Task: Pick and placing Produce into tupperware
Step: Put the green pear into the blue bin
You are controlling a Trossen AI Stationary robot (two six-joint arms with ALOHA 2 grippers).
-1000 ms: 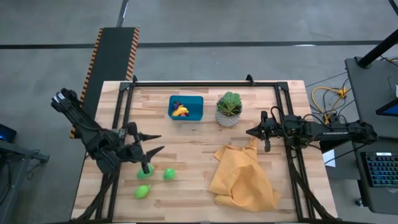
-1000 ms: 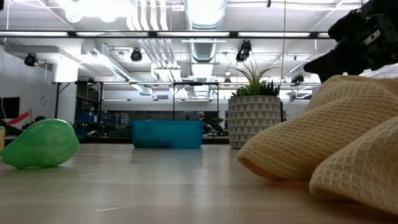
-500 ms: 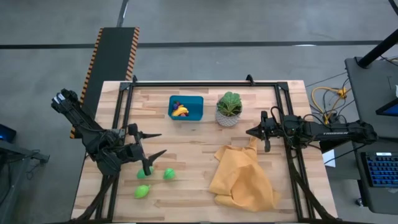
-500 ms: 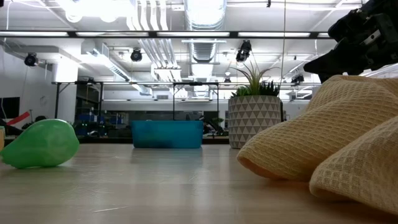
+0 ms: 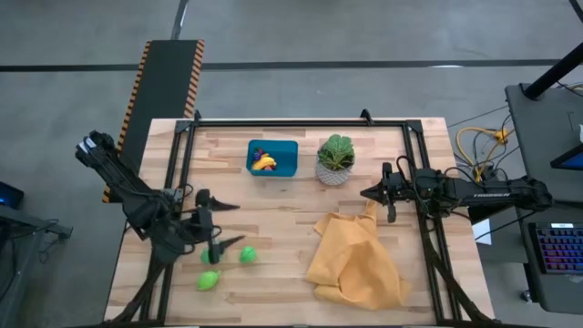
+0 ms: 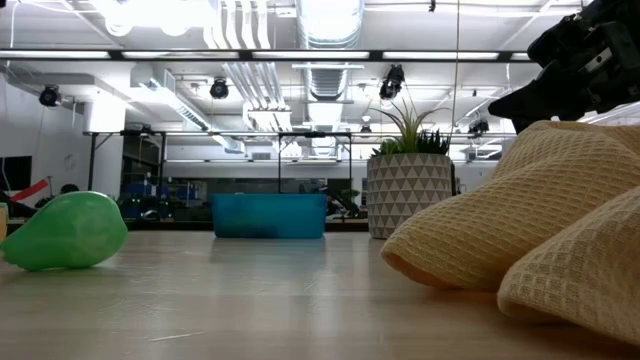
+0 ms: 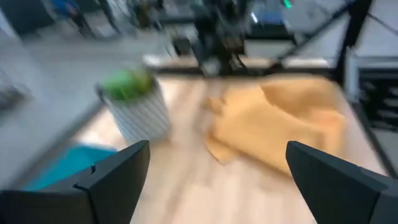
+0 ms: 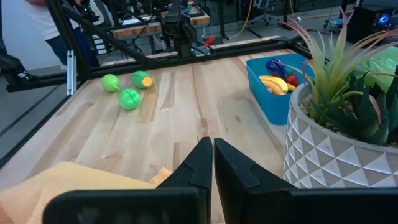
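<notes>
Three green produce pieces lie on the table near its left near corner: one, one and one partly under my left arm; the right wrist view shows all of them. The teal tupperware stands toward the far edge and holds the yellow banana with small red and purple pieces. My left gripper is open, just on the far side of the green pieces, touching nothing. My right gripper is shut, above the yellow cloth's far corner.
A potted plant in a white patterned pot stands right of the tupperware. A crumpled yellow cloth covers the near right part of the table and fills the low view's right side. Bare wood lies between the green pieces and the tupperware.
My left gripper has moved toward the table's near edge, closer to the green pieces, and its wrist view is blurred by the motion. The right arm and the produce have stayed where they were.
</notes>
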